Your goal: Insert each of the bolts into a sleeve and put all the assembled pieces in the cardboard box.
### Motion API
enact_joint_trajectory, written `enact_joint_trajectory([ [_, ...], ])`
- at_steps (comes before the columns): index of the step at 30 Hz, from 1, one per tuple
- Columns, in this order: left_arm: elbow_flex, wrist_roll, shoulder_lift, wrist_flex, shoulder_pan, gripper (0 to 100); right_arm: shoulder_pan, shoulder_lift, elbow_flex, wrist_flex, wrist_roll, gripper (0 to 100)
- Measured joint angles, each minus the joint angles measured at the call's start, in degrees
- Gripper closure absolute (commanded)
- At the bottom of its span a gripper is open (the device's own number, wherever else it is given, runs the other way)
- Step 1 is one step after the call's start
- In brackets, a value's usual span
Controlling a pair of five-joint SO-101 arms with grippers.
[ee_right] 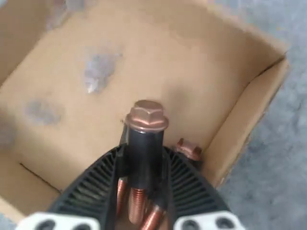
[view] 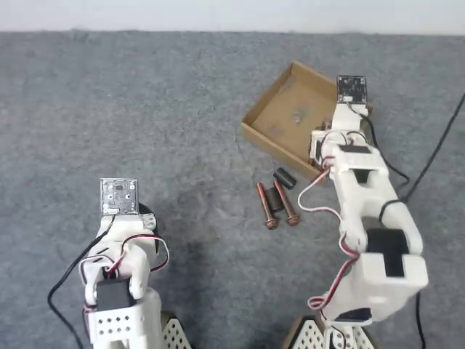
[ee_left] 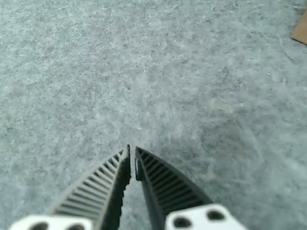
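Over the grey carpeted table [view: 145, 109], my right tool [ee_right: 144, 151] grips a black sleeve [ee_right: 144, 160] carrying its copper bolt [ee_right: 146, 116], head pointing up, the brown cardboard box [ee_right: 249, 110] floor directly below. My left tool [ee_left: 132, 154] is closed, empty, well apart.

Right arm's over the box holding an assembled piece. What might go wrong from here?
1. The right gripper holds the sleeved bolt just above finished pieces already in the box. If released here, it may bounce off them and the bolt may slide out.
2. The fingers sit close to the box wall, so pulling back may nudge the box.
3. The loose bolts and a sleeve lie tight together. Grabbing one may scatter the others.
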Motion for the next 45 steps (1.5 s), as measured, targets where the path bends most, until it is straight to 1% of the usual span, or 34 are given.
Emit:
enact_joint_trajectory([
  [4, 0.0, 0.0, 0.0, 0.0, 0.0, 99, 0.0, 3.6, -7.82, 9.41, -1.93, 99.2],
  [8, 0.0, 0.0, 0.0, 0.0, 0.0, 99, 0.0, 5.89, -12.92, 14.68, -2.81, 99.2],
  [19, 0.0, 0.0, 0.0, 0.0, 0.0, 99, 0.0, 5.98, -13.54, 15.82, -2.99, 99.0],
  [20, 0.0, 0.0, 0.0, 0.0, 0.0, 99, 0.0, 5.98, -13.54, 15.82, -2.99, 97.6],
  [24, 0.0, 0.0, 0.0, 0.0, 0.0, 99, 0.0, 5.98, -13.54, 16.0, -3.08, 86.4],
  [25, 0.0, 0.0, 0.0, 0.0, 0.0, 99, 0.0, 5.98, -13.63, 16.79, -3.08, 85.5],
  [37, 0.0, 0.0, 0.0, 0.0, 0.0, 99, -0.09, 5.45, -15.21, 19.52, -3.34, 85.4],
  [45, 0.0, 0.0, 0.0, 0.0, 0.0, 99, -0.18, -5.8, -11.69, 26.64, -3.34, 85.5],
])
